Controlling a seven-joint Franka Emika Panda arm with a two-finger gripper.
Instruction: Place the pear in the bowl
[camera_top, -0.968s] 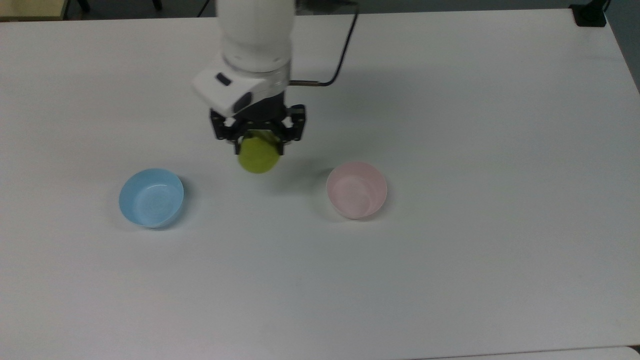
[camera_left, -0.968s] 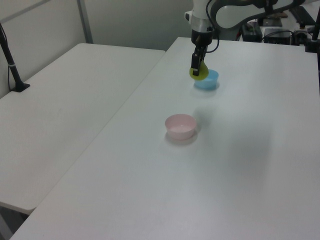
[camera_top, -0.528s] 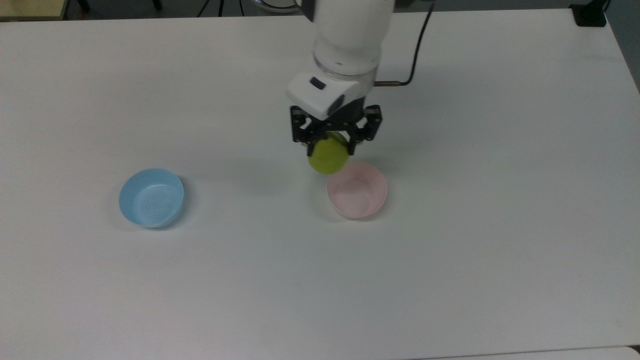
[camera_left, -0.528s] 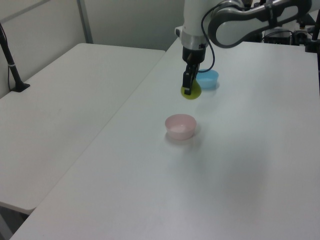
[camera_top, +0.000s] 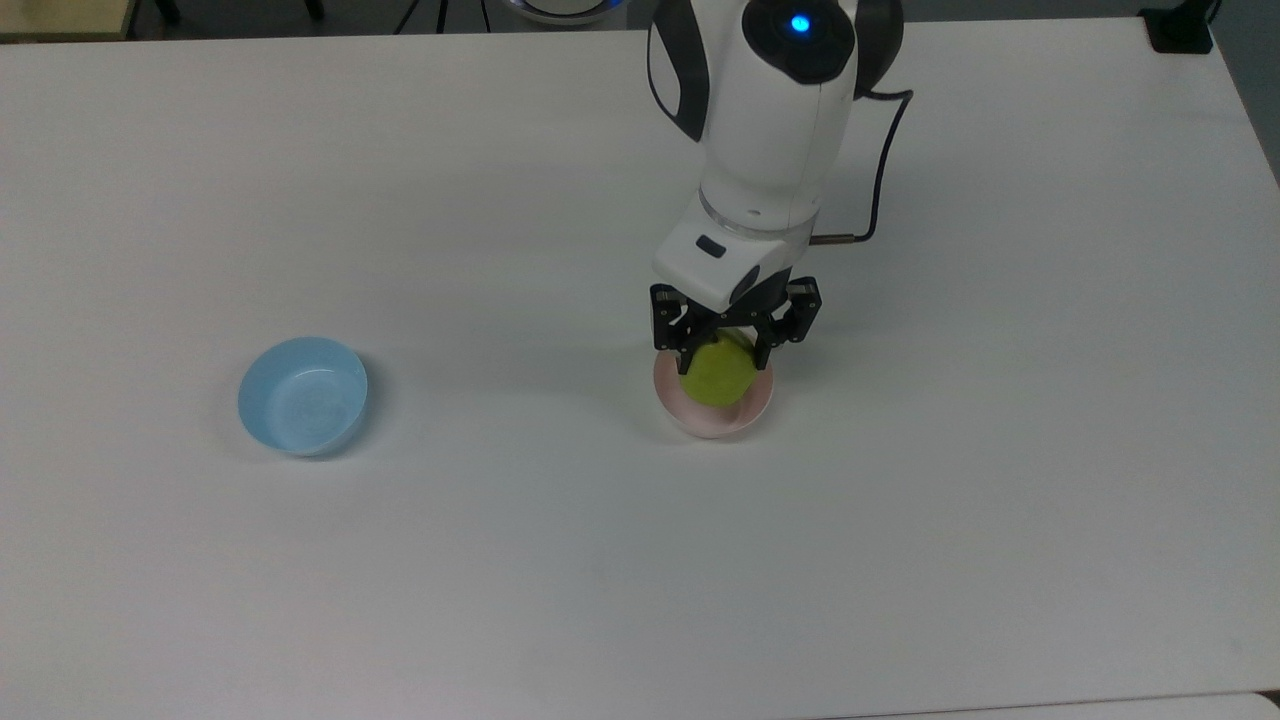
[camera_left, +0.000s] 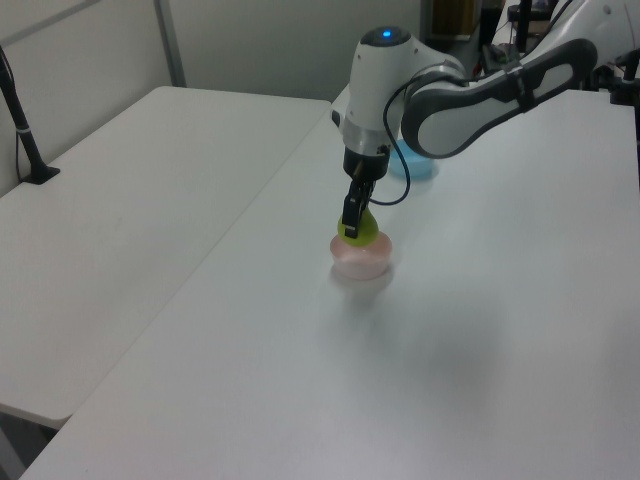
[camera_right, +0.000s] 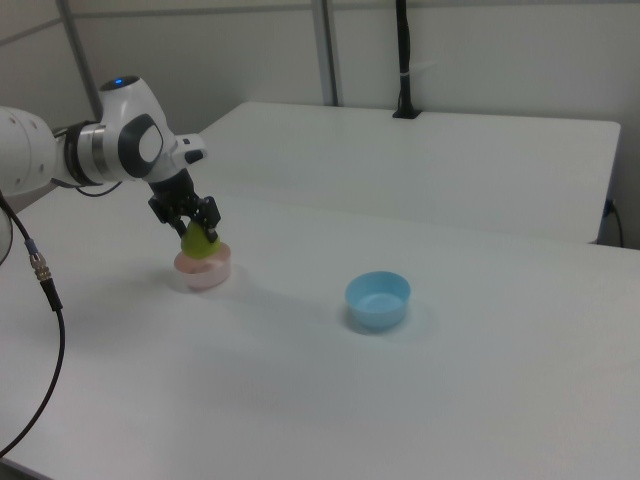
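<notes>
My gripper (camera_top: 718, 357) (camera_left: 352, 224) (camera_right: 193, 226) is shut on the yellow-green pear (camera_top: 717, 376) (camera_left: 364, 231) (camera_right: 201, 243). It holds the pear directly over the pale pink bowl (camera_top: 708, 420) (camera_left: 360, 262) (camera_right: 205, 272), with the fruit's lower part at or inside the rim. Whether the pear touches the bowl's floor cannot be told. The black fingers grip the pear's upper part and hide its stem. The bowl stands upright on the white table (camera_top: 900, 520).
A light blue bowl (camera_top: 302, 396) (camera_left: 420, 170) (camera_right: 378, 300) stands apart on the table, at the top view's left. A black cable (camera_top: 880, 180) hangs by the arm's wrist. A second white table (camera_left: 130, 190) adjoins at the left view's left.
The arm has carried the pear toward the top view's right and down, from beside the blue bowl's side of the table to right over the pink bowl. The grip stays shut.
</notes>
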